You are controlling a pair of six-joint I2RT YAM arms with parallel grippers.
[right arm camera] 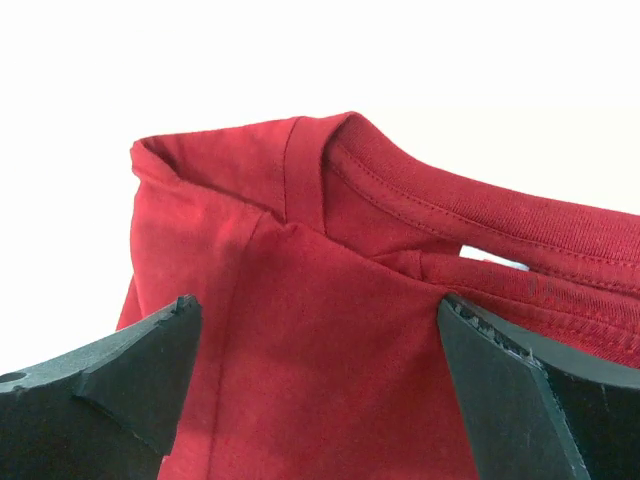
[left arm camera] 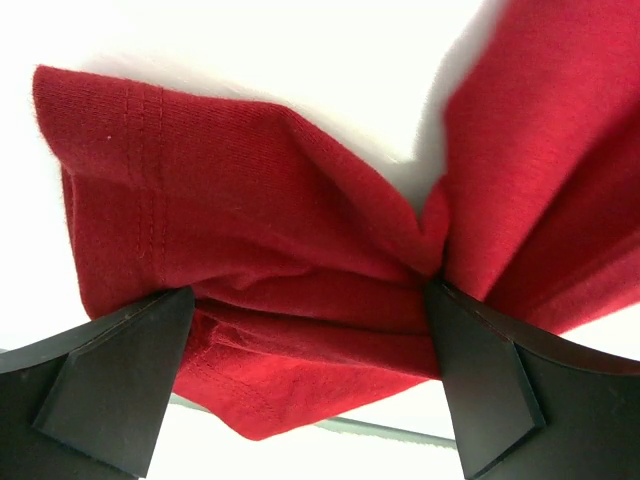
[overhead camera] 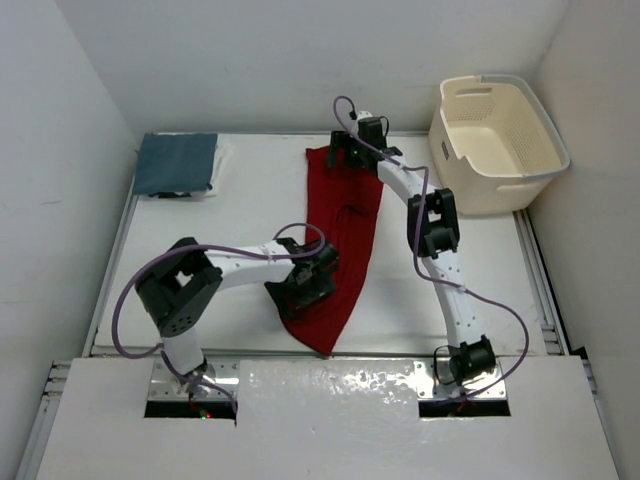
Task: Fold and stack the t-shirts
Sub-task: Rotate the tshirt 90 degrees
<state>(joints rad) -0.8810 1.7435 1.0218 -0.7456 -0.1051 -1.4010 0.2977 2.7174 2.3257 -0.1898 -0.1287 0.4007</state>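
Top view: the red t-shirt (overhead camera: pixel 340 240) lies on the white tabletop (overhead camera: pixel 250 210) as a long, narrow band. It runs from the upper centre of the frame down to a point at lower centre.

The left claw (overhead camera: pixel 305 285) sits over the band's lower left edge. The right claw (overhead camera: pixel 350 150) sits over its upper end.

The blue-grey t-shirt (overhead camera: pixel 175 163) lies folded flat in the upper left corner, well apart from the red one. A sliver of white cloth (overhead camera: pixel 214 168) shows along its right edge, but what it is cannot be told. The cream perforated basket (overhead camera: pixel 490 185) stands at the upper right.

Left wrist view: the left claw (left arm camera: pixel 308 292) stands wide open, with one dark finger (left arm camera: pixel 120 380) at each lower corner of the frame. Between the fingers lies bunched red cloth, a sleeve (left arm camera: pixel 150 190) with a double-stitched hem. The cloth is straddled, not pinched.

Right wrist view: the right claw (right arm camera: pixel 318 303) is likewise spread wide, over the neck end of the red t-shirt. The ribbed collar (right arm camera: pixel 430 200) curves across the upper right of the frame, and a shoulder seam runs down from it at centre. The cloth passes between the fingers (right arm camera: pixel 130 385), with no grip visible.
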